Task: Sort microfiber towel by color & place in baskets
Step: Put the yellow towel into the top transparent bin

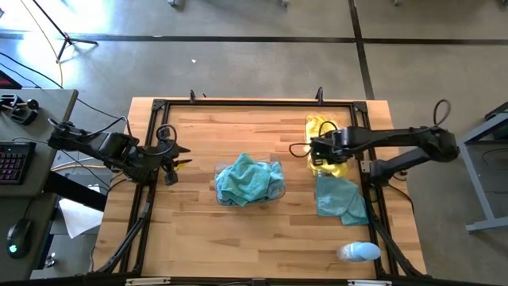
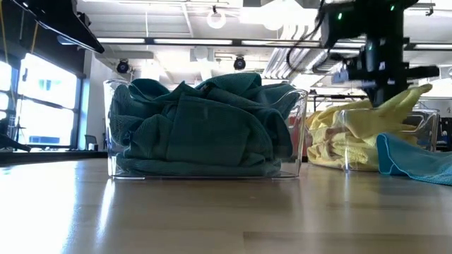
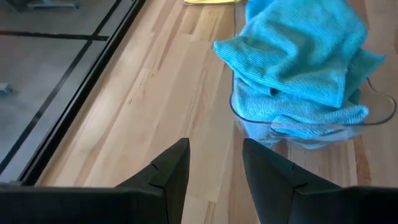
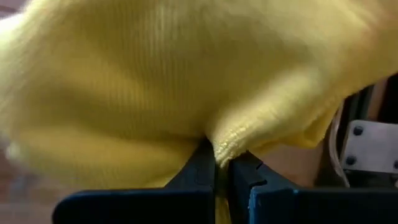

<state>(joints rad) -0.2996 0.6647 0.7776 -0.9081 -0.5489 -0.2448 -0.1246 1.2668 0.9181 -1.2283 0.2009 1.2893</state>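
Most towels are sorted already; one teal towel point(image 1: 341, 199) is left on the worktop point(image 1: 198, 238).
A yellow towel point(image 4: 186, 81) is clamped in the right gripper point(image 4: 221, 165) over the right basket point(image 2: 385, 141); the left gripper point(image 3: 214, 168) is held apart.

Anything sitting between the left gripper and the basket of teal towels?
No. Bare wood separates the left gripper from the basket of teal towels; the high and left wrist views show it.
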